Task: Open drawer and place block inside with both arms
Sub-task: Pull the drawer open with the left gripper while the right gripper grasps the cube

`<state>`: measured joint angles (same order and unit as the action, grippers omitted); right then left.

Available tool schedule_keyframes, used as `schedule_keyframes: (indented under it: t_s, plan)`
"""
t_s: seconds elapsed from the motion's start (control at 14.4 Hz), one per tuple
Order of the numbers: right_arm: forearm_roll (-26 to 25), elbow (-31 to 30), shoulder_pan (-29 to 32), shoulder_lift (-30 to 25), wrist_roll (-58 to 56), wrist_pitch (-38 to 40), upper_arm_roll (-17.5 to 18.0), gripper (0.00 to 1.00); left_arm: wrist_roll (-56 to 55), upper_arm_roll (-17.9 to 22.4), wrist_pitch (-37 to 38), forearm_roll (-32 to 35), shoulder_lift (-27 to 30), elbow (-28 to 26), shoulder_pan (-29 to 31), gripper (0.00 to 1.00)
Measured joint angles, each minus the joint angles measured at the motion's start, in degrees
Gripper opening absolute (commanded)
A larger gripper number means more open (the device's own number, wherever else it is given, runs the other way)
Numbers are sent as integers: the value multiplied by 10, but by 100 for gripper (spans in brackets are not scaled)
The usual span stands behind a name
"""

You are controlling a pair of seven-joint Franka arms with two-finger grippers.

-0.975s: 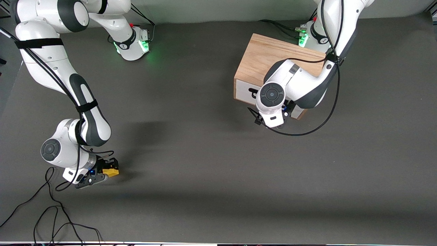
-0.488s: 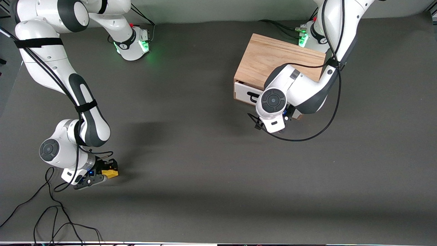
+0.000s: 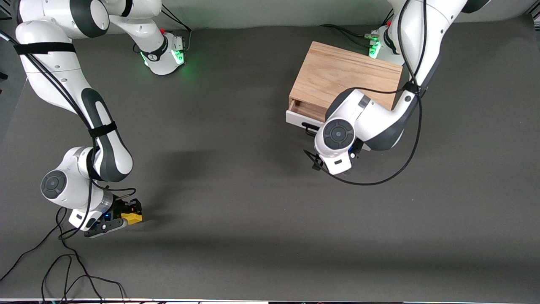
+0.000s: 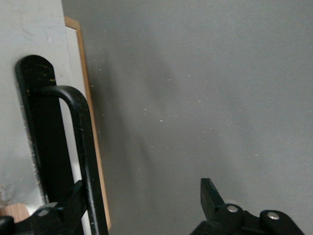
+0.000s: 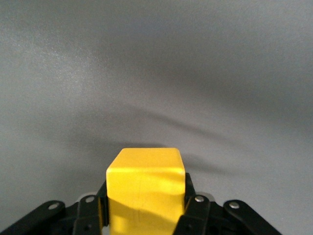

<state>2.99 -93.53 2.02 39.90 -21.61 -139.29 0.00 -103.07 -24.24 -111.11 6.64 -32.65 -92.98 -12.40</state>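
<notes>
Right pincer (image 5: 144,208) clamps block (image 5: 145,188); left pincer (image 4: 142,208) spread at handle (image 4: 80,147).

arms: 2 (image 3: 101,139) (image 3: 371,122) | drawer (image 3: 301,118): 1 | cabinet (image 3: 346,78): 1 | block (image 3: 131,218): 1

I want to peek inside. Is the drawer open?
Partly open. The drawer sticks out of the cabinet, showing a strip of wood inside. The left gripper is at its handle.

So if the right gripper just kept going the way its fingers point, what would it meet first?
Nothing past the block that the right gripper is shut on: only bare table mat shows ahead in the right wrist view. It points down at a slant, so it would likely meet the mat first, though depth is unclear.
</notes>
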Motion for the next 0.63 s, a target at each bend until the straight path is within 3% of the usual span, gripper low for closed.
schedule_keyframes:
  t_s: [0.35,0.63]
  plan:
    - [0,1,0,-14,15,15,0,24,-3,-2,-10,22,-22,37,-5,100]
    - [0,42,-14,-36,64,107,2,24,-3,-2,-17,30,-42,66,-9,100]
